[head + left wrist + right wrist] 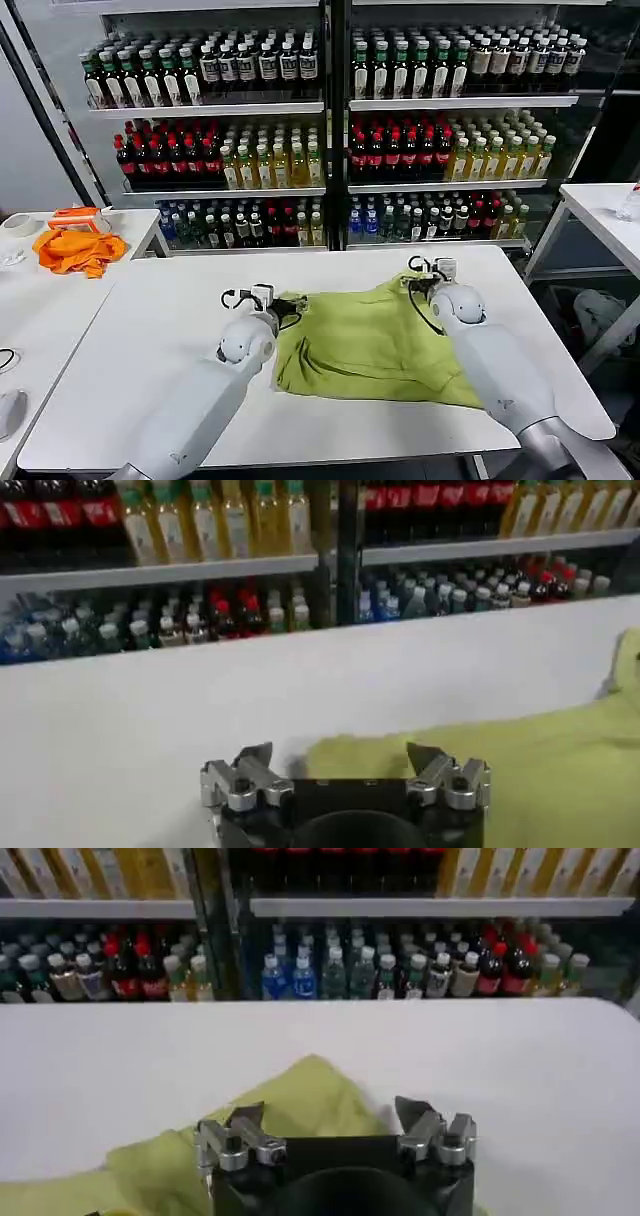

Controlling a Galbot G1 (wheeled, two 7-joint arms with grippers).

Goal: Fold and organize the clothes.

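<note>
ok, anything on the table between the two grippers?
Just the lime yellow-green cotton T-shirt, lying flat on the white table, spanning the stretch from the left gripper to the right gripper, in the head view.

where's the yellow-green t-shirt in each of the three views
Head view: the yellow-green T-shirt lies mid-table between both arms.
Left wrist view: it lies ahead of the open left gripper, spreading to one side.
Right wrist view: it is bunched under the open right gripper.
Shared landmark: the bottle shelves behind the white table.
</note>
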